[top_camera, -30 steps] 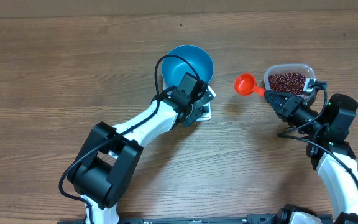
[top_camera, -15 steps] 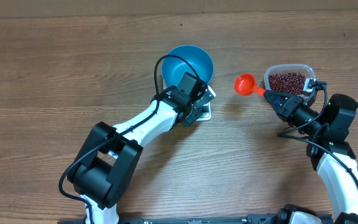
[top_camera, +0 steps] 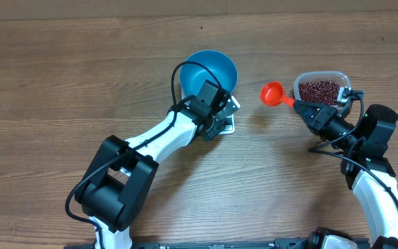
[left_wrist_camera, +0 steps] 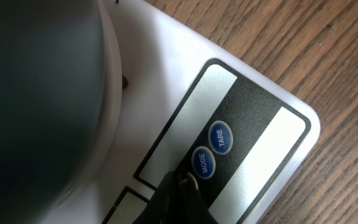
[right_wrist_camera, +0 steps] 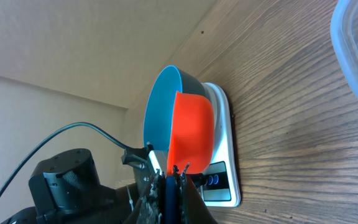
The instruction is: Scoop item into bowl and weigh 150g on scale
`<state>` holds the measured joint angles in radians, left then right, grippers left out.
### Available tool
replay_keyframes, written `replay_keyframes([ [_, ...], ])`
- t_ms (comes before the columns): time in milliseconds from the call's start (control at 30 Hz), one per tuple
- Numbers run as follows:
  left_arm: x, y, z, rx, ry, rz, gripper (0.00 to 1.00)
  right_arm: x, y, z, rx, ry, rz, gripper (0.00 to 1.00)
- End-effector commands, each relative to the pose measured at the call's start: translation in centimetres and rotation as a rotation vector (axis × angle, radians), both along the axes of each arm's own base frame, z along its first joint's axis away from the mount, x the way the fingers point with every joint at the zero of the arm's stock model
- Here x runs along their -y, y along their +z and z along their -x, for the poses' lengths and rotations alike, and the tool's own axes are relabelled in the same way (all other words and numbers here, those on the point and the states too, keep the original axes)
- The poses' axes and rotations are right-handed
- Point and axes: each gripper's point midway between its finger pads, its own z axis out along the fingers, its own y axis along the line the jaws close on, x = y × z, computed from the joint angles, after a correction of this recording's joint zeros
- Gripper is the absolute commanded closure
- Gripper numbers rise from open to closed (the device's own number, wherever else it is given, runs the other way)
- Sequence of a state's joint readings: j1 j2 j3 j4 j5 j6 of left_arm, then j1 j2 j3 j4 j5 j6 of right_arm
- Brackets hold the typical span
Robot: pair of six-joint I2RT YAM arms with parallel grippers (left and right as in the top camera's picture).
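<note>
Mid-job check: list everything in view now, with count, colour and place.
Round blue bowl: one, blue, on the scale.
Flat white digital scale: one, white, table centre.
Plastic scoop: one, orange-red, held between bowl and tub.
Clear plastic tub: one, clear, right side.
Small beans: many, dark red, in tub.
Wooden table: one, brown, beneath everything.
Left gripper: one, black, shut, by blue MODE button.
Right gripper: one, black, shut on scoop handle.

One bowl (top_camera: 209, 68); one scale (top_camera: 231, 126); one red scoop (top_camera: 273, 93); one clear tub (top_camera: 323, 73); two claws, left claw (left_wrist_camera: 180, 190), right claw (top_camera: 301, 107)
</note>
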<state>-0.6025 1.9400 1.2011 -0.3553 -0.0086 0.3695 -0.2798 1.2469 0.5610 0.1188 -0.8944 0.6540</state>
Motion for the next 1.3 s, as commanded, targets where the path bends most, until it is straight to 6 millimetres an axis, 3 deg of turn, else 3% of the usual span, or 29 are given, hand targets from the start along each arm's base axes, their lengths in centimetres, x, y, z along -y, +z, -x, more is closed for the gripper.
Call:
replay_keyframes([
  [0,0.42,-1.75,1.28,-0.068,-0.016,0.004,0.96,0.03,1.09,-0.37,0.035,0.012,0.009,0.96],
  [1267,0.56,-1.71,1.26,-0.069,-0.021,0.014,0.96,0.01,0.98,-0.31,0.028,0.012,0.007,0.96],
])
